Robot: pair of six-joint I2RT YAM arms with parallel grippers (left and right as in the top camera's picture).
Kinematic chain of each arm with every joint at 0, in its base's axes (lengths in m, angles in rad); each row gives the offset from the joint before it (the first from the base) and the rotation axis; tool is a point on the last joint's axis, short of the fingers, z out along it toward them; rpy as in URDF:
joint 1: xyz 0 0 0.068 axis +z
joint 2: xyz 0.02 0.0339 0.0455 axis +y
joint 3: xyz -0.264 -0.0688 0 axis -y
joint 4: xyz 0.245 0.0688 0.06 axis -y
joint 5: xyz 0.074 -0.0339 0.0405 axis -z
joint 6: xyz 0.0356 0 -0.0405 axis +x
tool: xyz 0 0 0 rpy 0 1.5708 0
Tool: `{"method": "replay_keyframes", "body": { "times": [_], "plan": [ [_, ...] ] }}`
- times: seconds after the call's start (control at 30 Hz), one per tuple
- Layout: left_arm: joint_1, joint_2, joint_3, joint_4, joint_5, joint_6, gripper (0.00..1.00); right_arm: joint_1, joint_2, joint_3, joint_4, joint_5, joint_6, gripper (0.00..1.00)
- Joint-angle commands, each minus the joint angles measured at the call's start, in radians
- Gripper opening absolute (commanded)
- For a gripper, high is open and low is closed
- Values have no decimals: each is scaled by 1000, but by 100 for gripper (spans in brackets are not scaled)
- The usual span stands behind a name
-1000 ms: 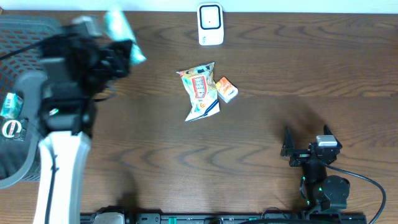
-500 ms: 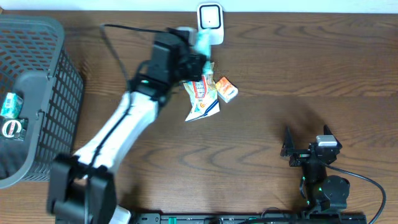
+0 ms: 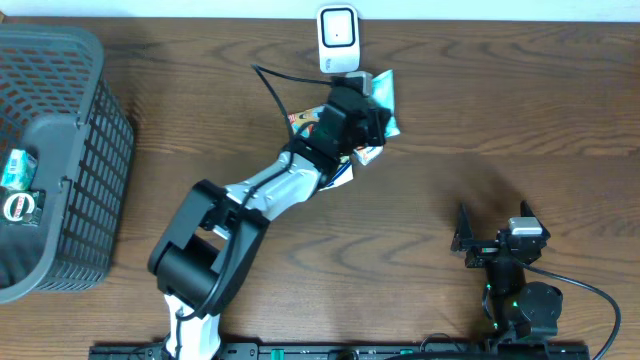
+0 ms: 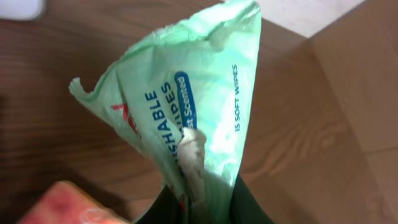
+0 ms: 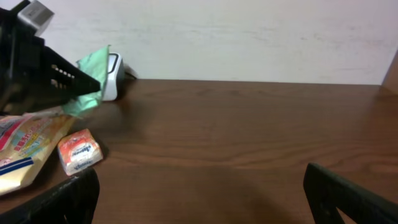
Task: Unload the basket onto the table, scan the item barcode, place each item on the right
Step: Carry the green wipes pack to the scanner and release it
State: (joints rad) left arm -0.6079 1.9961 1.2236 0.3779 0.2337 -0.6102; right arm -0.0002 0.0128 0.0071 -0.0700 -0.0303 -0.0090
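Left gripper (image 3: pixel 370 105) clamps the wipes pack (image 3: pixel 384 90) near the scanner (image 3: pixel 338 38).
Right gripper (image 3: pixel 493 222) stands open; the basket (image 3: pixel 70 60) holds a teal packet (image 3: pixel 18 167) and a round item (image 3: pixel 18 207).

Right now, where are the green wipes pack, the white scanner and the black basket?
green wipes pack (image 4: pixel 211 118), left wrist view, its printed front.
white scanner (image 3: pixel 338 38), overhead view, its face.
black basket (image 3: pixel 90 190), overhead view, its mesh side wall.

Mock shop checkout, set up on a table indoors.

Marked out by white barcode scanner (image 3: pixel 339 38) at far edge of wood-grain table (image 3: pixel 520 110), black mesh basket (image 3: pixel 105 170) with packaged goods (image 3: pixel 18 207), snack bag (image 5: pixel 25 146), plain pale wall (image 5: pixel 249 37).
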Motion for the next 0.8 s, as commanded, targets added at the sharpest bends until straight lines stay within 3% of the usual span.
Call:
{"method": "replay_keyframes", "body": {
  "times": [0.0,0.07,0.13,0.23,0.3,0.5,0.67,0.77],
  "plan": [
    [-22,40,19,29,-21,-24,8,-5,-4,-2,-4,-2,-7,99],
    [-27,55,19,28,-26,-24,10,-5,-4,-2,-4,-2,-7,99],
    [-29,66,19,28,-25,-25,33,-5,-4,-2,-4,-2,-7,99],
    [-31,71,19,28,-25,-27,43,-5,-4,-2,-4,-2,-7,99],
    [-31,70,19,33,-25,-27,56,-5,-4,-2,-4,-2,-7,99],
    [-2,23,20,88,10,-19,57,-5,-4,-2,-4,-2,-7,99],
    [73,-131,19,54,43,-7,56,-5,-4,-2,-4,-2,-7,99],
    [134,-261,19,-45,53,43,55,-5,-4,-2,-4,-2,-7,99]
  ]
}}
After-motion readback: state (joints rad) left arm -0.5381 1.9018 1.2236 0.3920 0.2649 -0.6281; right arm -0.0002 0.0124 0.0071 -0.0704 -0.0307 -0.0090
